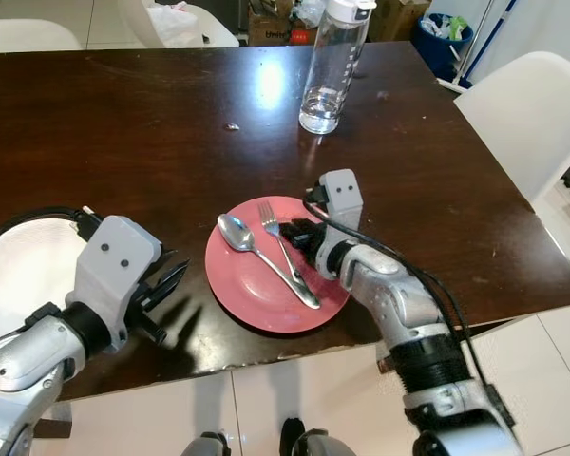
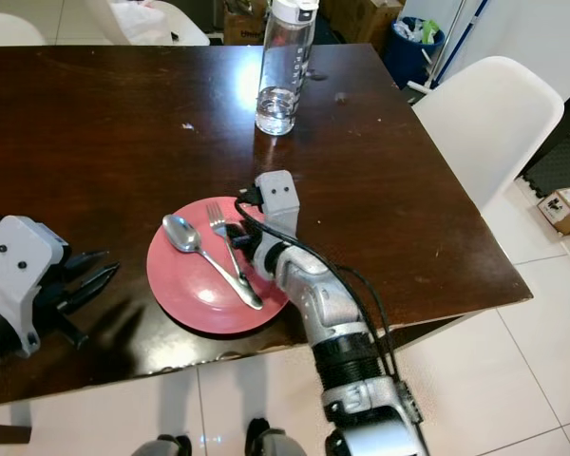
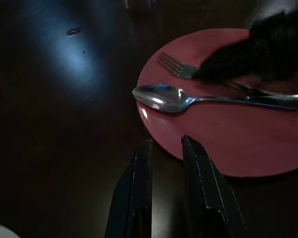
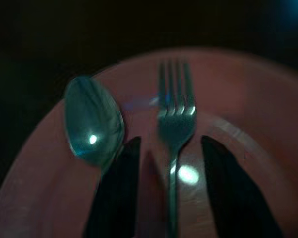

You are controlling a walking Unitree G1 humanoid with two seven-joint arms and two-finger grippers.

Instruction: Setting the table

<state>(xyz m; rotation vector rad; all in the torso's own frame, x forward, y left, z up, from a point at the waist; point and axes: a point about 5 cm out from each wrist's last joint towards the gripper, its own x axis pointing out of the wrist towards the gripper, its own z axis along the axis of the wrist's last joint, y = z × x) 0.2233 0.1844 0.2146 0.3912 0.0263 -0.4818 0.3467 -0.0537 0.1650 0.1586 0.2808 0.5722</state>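
A red plate [image 1: 262,302] lies near the front edge of the dark wooden table [image 1: 123,123]. On it rest a silver spoon [image 1: 236,231] and a silver fork [image 1: 269,218], side by side, handles pointing toward me. My right gripper [image 1: 299,234] is low over the plate's right side. It stands open, with one finger [image 4: 114,193] on each side of the fork [image 4: 175,116] handle, beside the spoon [image 4: 93,121]. My left gripper [image 1: 174,278] hovers just left of the plate [image 3: 248,148], slightly open and holding nothing.
A white plate [image 1: 19,271] sits at the table's left front, under my left arm. A clear water bottle [image 1: 333,66] stands at the back middle. White chairs [image 1: 532,119] flank the table on the right and far side. A blue bin [image 1: 444,38] is beyond.
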